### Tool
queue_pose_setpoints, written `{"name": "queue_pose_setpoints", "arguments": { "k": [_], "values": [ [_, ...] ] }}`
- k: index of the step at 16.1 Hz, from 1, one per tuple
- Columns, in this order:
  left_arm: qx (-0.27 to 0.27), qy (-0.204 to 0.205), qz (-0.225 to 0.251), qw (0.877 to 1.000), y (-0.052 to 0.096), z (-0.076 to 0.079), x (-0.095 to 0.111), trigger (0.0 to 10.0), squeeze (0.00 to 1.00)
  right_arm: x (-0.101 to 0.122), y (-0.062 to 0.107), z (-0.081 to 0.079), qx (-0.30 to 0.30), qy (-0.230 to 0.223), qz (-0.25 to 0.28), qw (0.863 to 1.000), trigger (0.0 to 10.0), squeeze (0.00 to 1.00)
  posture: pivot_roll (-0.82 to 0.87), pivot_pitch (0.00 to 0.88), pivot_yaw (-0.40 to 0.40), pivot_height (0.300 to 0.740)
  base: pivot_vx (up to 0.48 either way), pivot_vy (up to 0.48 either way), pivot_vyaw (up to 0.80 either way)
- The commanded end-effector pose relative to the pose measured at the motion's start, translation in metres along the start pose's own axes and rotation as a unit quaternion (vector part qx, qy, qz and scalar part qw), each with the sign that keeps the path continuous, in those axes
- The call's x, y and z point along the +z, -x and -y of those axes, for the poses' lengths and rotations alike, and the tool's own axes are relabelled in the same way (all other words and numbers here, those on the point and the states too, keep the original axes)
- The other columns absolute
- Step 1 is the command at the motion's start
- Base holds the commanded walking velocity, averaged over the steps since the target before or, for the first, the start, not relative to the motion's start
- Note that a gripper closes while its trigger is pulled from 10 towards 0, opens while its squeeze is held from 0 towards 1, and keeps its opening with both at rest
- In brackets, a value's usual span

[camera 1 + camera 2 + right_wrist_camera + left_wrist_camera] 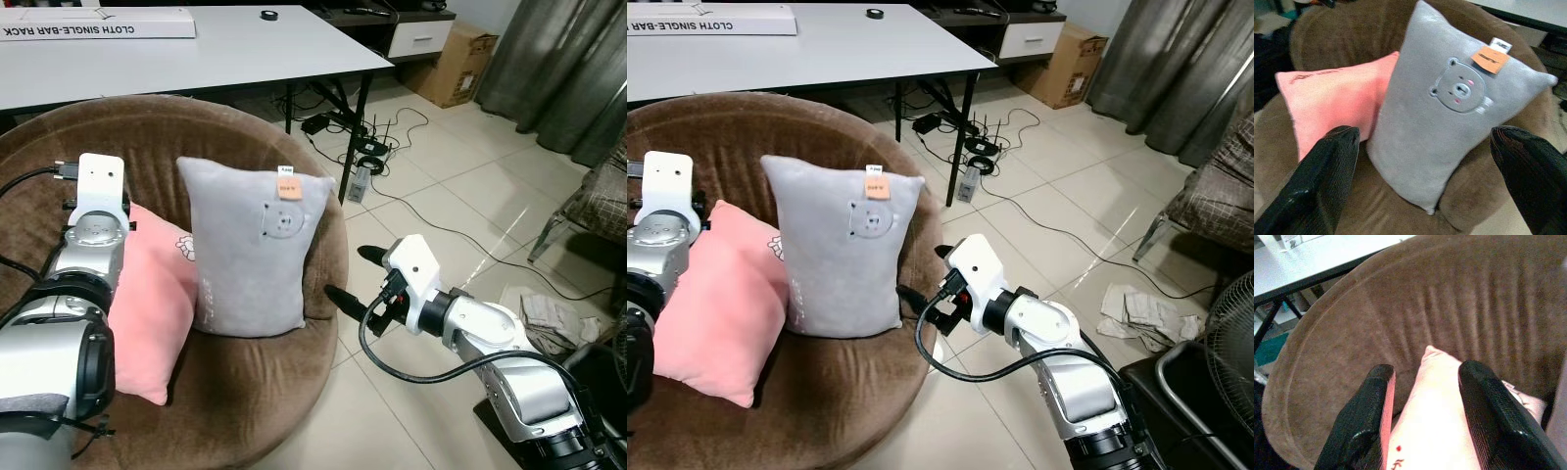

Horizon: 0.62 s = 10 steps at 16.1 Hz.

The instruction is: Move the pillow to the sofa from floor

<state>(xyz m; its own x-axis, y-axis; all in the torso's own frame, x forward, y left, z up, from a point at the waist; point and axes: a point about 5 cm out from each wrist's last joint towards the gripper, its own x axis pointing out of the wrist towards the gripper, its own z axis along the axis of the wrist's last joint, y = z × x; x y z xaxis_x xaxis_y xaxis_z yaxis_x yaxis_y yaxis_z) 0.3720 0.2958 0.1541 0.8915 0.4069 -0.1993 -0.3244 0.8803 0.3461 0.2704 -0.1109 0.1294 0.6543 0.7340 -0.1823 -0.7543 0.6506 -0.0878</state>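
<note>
The grey pillow (257, 253) is propped upright on the round brown sofa (245, 392), touching a pink pillow (147, 313) at its left. The right pincer (353, 276) is held just beside the sofa's edge, fingers spread wide. The left pincer (1425, 426) is spread over the pink pillow.

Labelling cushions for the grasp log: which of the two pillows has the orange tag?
The grey pillow, standing upright on the brown sofa, with a bear face and orange tag. The pink pillow beside it has none visible.
</note>
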Motion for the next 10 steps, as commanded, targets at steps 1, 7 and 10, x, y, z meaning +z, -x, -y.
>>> {"name": "queue_pose_setpoints", "arguments": {
  "k": [1, 7, 10],
  "values": [
    [-0.021, 0.025, 0.045, 0.998, -0.001, 0.006, 0.024, 10.0, 0.00, -0.003, 0.003, 0.009, -0.034, 0.003, -0.010, 0.999, 10.0, 0.00, -0.03, 0.000, -0.117, 0.740, 0.000, 0.000, 0.00],
    [-0.172, 0.069, 0.128, 0.974, 0.020, 0.066, 0.019, 10.0, 0.00, -0.033, 0.007, 0.040, -0.227, -0.093, -0.034, 0.969, 10.0, 0.00, 0.03, 0.000, -0.037, 0.740, 0.000, 0.000, 0.00],
    [-0.259, 0.082, 0.166, 0.948, 0.071, 0.111, -0.005, 10.0, 0.00, -0.048, 0.015, 0.044, -0.300, -0.101, -0.053, 0.947, 10.0, 0.00, 0.05, 0.000, -0.018, 0.740, 0.000, 0.000, 0.00]
  ]
}}
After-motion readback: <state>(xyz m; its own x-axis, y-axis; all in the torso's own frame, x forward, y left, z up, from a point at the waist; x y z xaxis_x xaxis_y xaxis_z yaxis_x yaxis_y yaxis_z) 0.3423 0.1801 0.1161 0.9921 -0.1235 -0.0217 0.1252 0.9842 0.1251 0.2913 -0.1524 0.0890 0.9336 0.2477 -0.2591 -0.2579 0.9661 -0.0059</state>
